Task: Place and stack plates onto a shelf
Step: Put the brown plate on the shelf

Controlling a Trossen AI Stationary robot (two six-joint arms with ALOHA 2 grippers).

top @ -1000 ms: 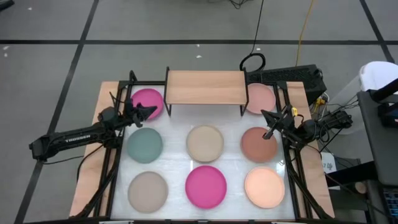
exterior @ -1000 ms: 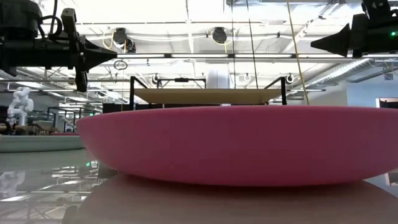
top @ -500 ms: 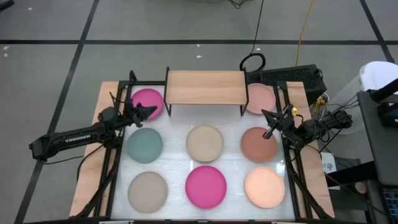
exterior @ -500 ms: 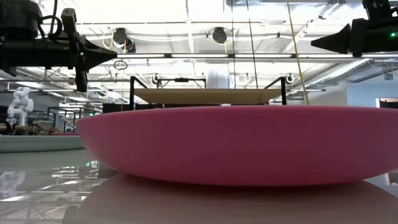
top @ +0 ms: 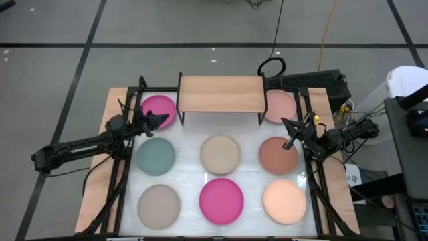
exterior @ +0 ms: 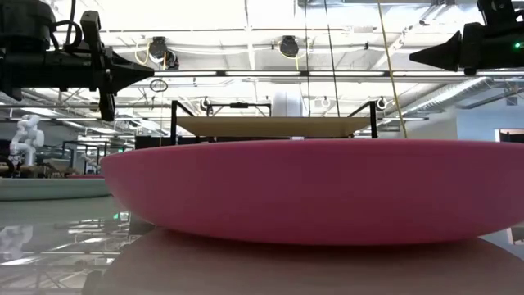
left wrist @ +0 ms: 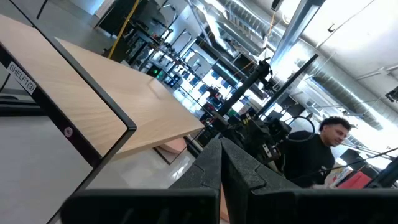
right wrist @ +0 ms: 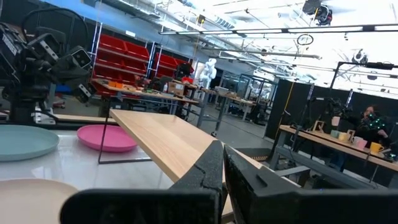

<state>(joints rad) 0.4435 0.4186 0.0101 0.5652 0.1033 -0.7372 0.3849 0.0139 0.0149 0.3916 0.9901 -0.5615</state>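
Eight plates lie flat on the white table in the high view: magenta (top: pixel 158 109), pale pink (top: pixel 279 106), teal (top: pixel 156 154), beige (top: pixel 221 153), brown (top: pixel 278 154), taupe (top: pixel 159 204), a second magenta (top: pixel 222 199) and peach (top: pixel 284 201). The wooden shelf (top: pixel 221 94) stands on its black legs at the far middle, its top bare. My left gripper (top: pixel 164 118) is shut and hovers by the far magenta plate's near-right rim. My right gripper (top: pixel 284 122) is shut and hovers between the pale pink and brown plates. Both ride well above the table in the low view, left (exterior: pixel 151 74) and right (exterior: pixel 412 59).
Black frame rails (top: pixel 122 167) run along the table's left and right sides under both arms. A black box and cables (top: pixel 314 82) sit beyond the far right corner. A person (left wrist: pixel 323 149) shows in the room behind. The near magenta plate (exterior: pixel 311 192) fills the low view.
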